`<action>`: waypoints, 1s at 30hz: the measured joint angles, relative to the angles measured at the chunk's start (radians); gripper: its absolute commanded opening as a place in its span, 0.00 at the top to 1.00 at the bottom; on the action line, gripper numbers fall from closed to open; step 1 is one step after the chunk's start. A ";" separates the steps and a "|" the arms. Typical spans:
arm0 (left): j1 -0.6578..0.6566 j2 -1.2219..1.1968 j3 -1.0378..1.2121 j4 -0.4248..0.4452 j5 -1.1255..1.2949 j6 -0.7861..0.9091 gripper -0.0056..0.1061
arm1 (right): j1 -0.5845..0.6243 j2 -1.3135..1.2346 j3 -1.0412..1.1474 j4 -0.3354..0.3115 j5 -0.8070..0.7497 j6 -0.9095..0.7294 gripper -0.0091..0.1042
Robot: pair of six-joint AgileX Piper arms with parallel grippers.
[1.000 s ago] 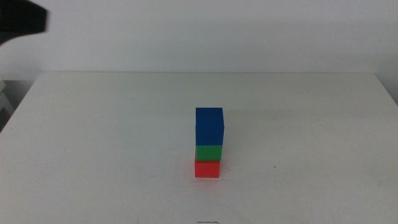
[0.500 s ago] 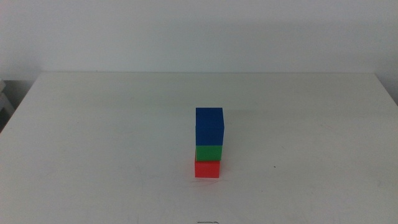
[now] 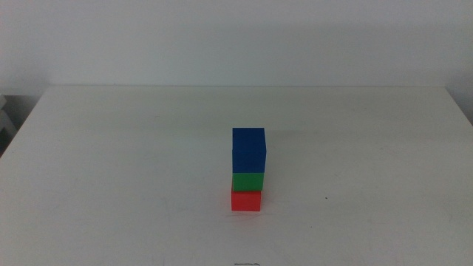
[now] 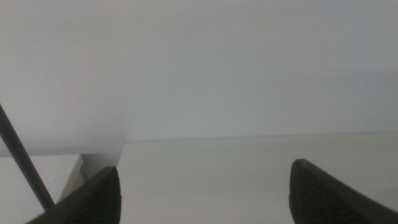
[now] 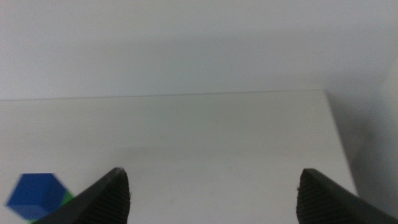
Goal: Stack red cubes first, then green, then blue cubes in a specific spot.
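Both claws, left gripper [image 4: 205,193] and right gripper [image 5: 214,193], wait released, off-table. On the white table [image 3: 111,162], small matte blue cube [image 3: 248,150] tops green cube [image 3: 247,181] and red cube [image 3: 246,201]. Best leave the stack untouched.

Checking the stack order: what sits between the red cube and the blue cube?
The green cube, resting on the red cube under the blue cube, in the middle view.
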State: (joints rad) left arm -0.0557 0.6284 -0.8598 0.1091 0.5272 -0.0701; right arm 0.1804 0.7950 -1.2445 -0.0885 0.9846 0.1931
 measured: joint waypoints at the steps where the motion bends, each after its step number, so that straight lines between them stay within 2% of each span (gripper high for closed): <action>1: 0.000 -0.017 0.017 0.000 -0.009 0.000 0.13 | 0.000 -0.020 0.033 -0.014 -0.023 0.000 0.26; 8: 0.000 -0.280 0.273 -0.014 -0.190 0.000 0.13 | 0.000 -0.225 0.370 -0.034 -0.287 0.000 0.26; 12: 0.000 -0.428 0.434 -0.014 -0.215 -0.001 0.13 | 0.000 -0.359 0.575 -0.061 -0.415 0.001 0.26; 18: 0.000 -0.578 0.597 -0.014 -0.215 -0.001 0.13 | 0.000 -0.502 0.795 -0.071 -0.461 0.001 0.26; 22: 0.000 -0.641 0.720 -0.015 -0.248 -0.001 0.13 | 0.000 -0.599 0.944 -0.084 -0.487 0.001 0.26; 30: 0.000 -0.641 0.856 -0.067 -0.351 -0.001 0.13 | 0.000 -0.759 1.133 -0.089 -0.735 0.001 0.26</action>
State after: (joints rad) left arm -0.0557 -0.0125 -0.0042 0.0417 0.1762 -0.0712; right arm 0.1804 0.0358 -0.1117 -0.1777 0.2496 0.1939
